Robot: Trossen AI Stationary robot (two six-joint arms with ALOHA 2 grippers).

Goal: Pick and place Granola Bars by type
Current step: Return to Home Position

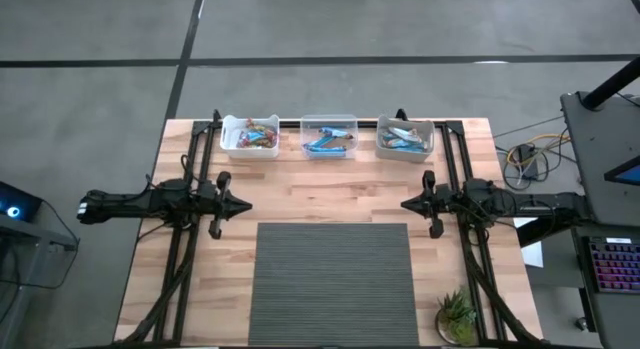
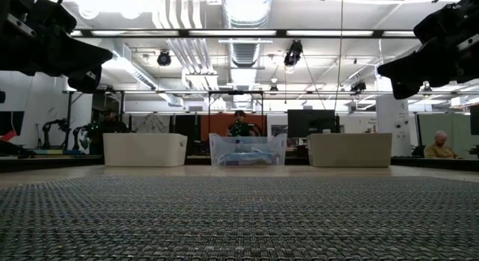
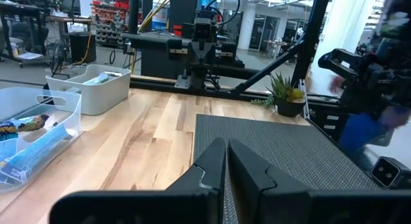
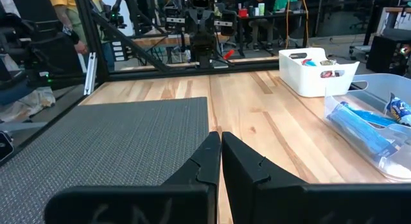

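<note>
The Granola Bars lie in three small bins along the table's far edge. Multicoloured and blue bars (image 1: 252,139) are in the left white bin (image 1: 228,136). Blue bars (image 1: 328,142) are in the middle clear bin (image 1: 329,119), and light blue bars (image 1: 402,138) in the right bin (image 1: 430,139). My left gripper (image 1: 246,203) hangs shut and level above the table's left side, pointing right, with nothing in it. My right gripper (image 1: 405,203) mirrors it on the right, shut and empty. In the wrist views both pairs of fingertips, left (image 3: 227,147) and right (image 4: 220,139), are closed together.
A grey ribbed mat (image 1: 332,284) covers the middle near part of the wooden table (image 1: 330,194). A small potted plant (image 1: 457,317) stands at the near right corner. Black frame rails (image 1: 190,249) run along both sides. People show in the room beyond the table.
</note>
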